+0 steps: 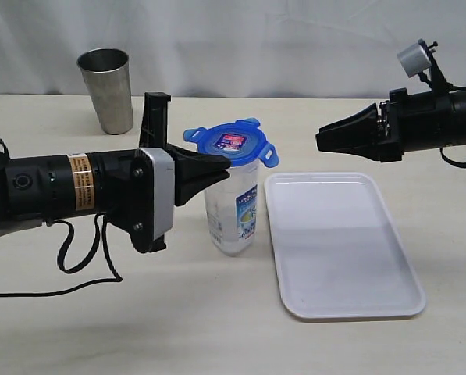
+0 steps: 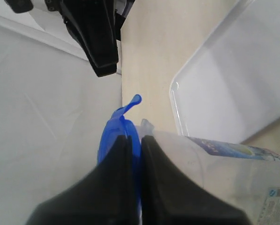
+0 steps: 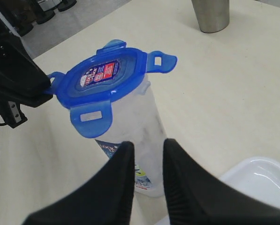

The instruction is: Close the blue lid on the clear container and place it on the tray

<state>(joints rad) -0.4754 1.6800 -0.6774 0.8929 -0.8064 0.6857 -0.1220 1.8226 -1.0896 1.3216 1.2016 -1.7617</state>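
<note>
Pinching edge flap of blue lid (image 1: 231,142): your left gripper (image 1: 226,166), fingers nearly together, blue plastic between them. Lid sits on top of clear container (image 1: 234,211); other flaps splay outward, not folded down. Container stands upright on table (image 1: 217,320), just beside tray (image 1: 350,258), not on it. Your right gripper (image 1: 320,141) hangs in air near tray's far edge, fingers partly apart, holding nothing, well clear of lid. Steel tumbler (image 1: 106,90) stands at back of table.
</note>
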